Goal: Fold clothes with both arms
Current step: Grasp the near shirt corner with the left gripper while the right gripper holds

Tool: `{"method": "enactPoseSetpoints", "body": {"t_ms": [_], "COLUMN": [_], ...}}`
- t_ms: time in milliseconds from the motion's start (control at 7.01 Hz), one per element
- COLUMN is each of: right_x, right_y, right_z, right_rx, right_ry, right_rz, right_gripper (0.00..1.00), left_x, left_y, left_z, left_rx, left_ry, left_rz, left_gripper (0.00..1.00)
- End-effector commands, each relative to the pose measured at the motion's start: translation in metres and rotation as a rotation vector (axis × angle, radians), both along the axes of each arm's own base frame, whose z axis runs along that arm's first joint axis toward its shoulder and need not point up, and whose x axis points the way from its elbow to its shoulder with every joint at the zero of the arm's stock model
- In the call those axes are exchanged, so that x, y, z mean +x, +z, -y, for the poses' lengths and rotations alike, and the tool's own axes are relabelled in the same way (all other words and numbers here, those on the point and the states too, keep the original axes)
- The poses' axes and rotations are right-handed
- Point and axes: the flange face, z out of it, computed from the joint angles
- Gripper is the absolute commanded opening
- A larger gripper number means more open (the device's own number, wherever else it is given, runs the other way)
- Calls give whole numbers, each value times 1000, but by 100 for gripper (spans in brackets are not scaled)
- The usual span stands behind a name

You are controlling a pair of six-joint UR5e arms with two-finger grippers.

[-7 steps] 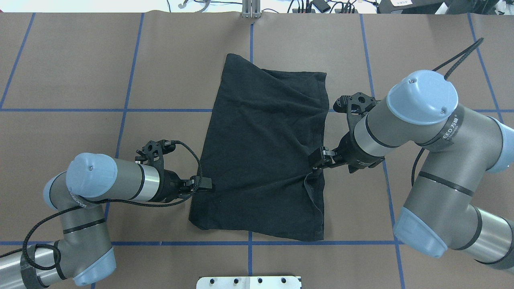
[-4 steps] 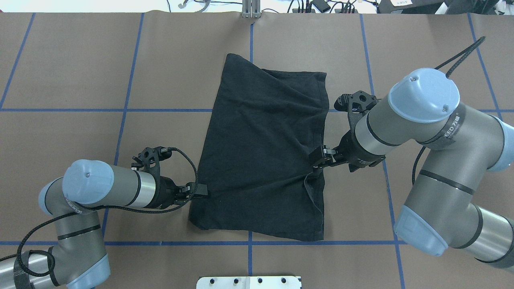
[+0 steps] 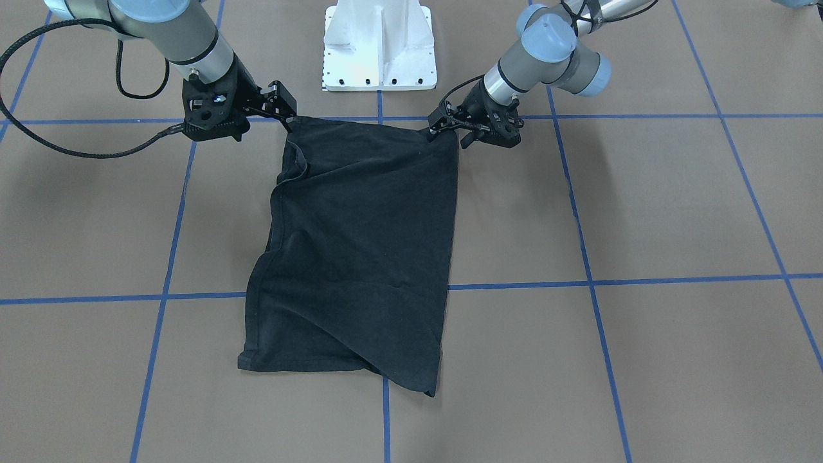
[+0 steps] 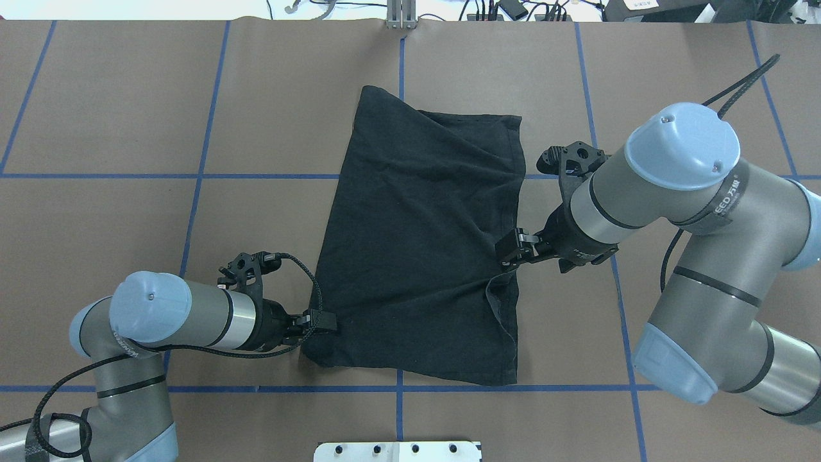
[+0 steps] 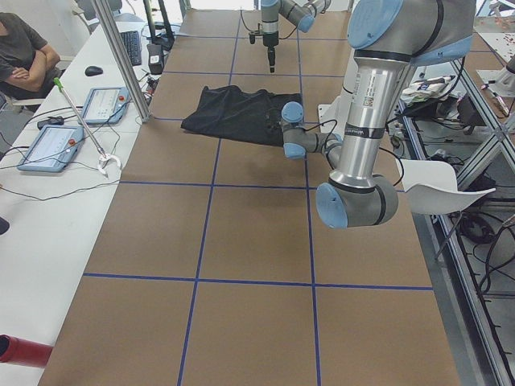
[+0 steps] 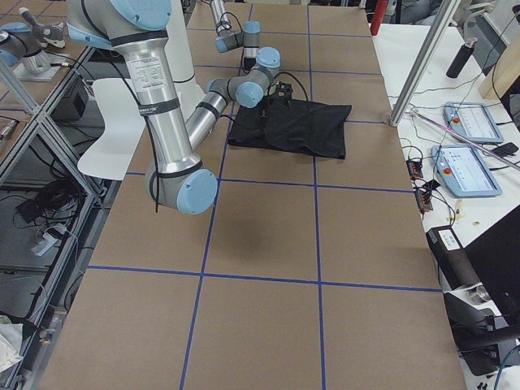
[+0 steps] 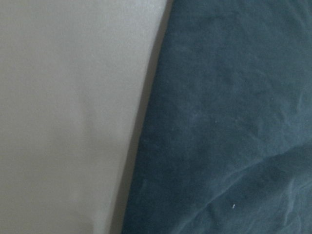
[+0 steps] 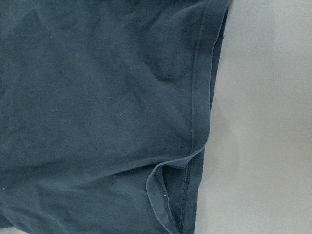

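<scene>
T-shirt (image 4: 417,256), black, flat on tabletop (image 4: 128,96), left gripper (image 4: 324,319) starting to close at one side edge, right gripper (image 4: 507,253) open at the opposite edge

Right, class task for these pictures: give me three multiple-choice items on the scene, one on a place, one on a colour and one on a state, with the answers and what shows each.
1. Where does the black T-shirt lie?
A) between the left pincer and the right pincer
B) on a chair
C) outside both arms

2. What colour are the tape lines on the table?
A) red
B) blue
C) yellow

3. What state is the T-shirt in?
A) hanging in the air
B) rolled into a ball
C) lying on the table, folded to a rough rectangle, creased

Answers:
1 A: the overhead view shows one pincer at each of its side edges.
2 B: the grid shows blue on the brown top.
3 C: the front-facing view shows it spread out flat with wrinkles.
</scene>
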Motion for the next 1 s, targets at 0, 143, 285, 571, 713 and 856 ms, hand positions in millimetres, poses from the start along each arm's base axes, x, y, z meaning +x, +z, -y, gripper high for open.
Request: {"method": "enactPoseSetpoints", "body": {"t_ms": [0,143,285,571,713,856], "right_x": [3,4,5,5,5,3], "right_y": [0,0,0,2,6,9], "right_z": [3,3,4,4,2,2], "right_rx": [-2,-5,-4,-9,-15,-20], "right_ry": [4,2,3,3,2,0], "right_rz": [2,5,5,2,-4,-9], "right_gripper": [100,100,100,100,100,100], "left_x": [3,4,4,-3,-15,-32], "left_y": [0,1,0,-13,-28,-58], "left_z": [-2,-2,-2,-5,-7,-17], "left_rx": [-4,-5,-23,-69,-67,-76], "left_ry": [4,6,0,-9,-7,30], "left_rz": [5,8,4,-23,-37,-42], "left_gripper": [76,65,34,0,0,0]}}
